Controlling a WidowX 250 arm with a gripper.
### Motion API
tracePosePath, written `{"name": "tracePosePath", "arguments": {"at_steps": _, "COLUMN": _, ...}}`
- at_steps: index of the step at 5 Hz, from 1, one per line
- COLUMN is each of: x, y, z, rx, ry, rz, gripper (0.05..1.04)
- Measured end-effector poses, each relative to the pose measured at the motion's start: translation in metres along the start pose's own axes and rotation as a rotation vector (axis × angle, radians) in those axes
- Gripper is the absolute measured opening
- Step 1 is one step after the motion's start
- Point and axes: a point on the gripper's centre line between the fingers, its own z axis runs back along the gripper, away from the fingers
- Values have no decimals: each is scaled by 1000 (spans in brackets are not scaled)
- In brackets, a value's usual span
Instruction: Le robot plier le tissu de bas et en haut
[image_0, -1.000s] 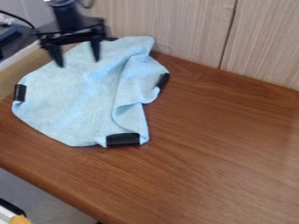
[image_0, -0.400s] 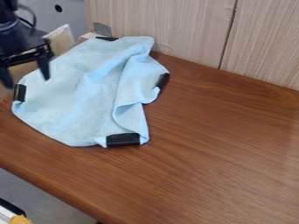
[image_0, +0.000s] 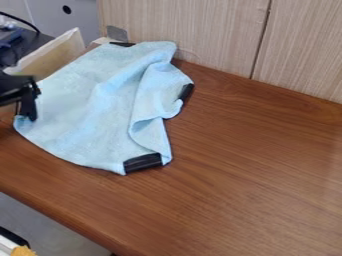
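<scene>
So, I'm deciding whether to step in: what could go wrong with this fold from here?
The claw is at the left corner of the cloth, not by the black patch at its bottom, so the fold might run sideways. The cloth's right side is already rumpled, so layers may end up crooked. Its top lies near the wall, where folded fabric could bunch up.

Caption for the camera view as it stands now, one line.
Gripper at the left edge of a light blue cloth, which lies rumpled on a brown wooden table.
</scene>
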Motion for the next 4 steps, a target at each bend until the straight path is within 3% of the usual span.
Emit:
{"name": "tracePosePath", "arguments": {"at_steps": 1, "x": 0, "y": 1, "z": -5, "rx": 7, "ry": 2, "rz": 10, "gripper": 946}}
{"name": "tracePosePath", "arguments": {"at_steps": 3, "x": 1, "y": -11, "z": -6, "rx": 25, "ry": -14, "rz": -35, "gripper": 377}}
{"name": "tracePosePath", "arguments": {"at_steps": 4, "x": 1, "y": -13, "z": -6, "rx": 12, "ry": -12, "rz": -35, "gripper": 170}}
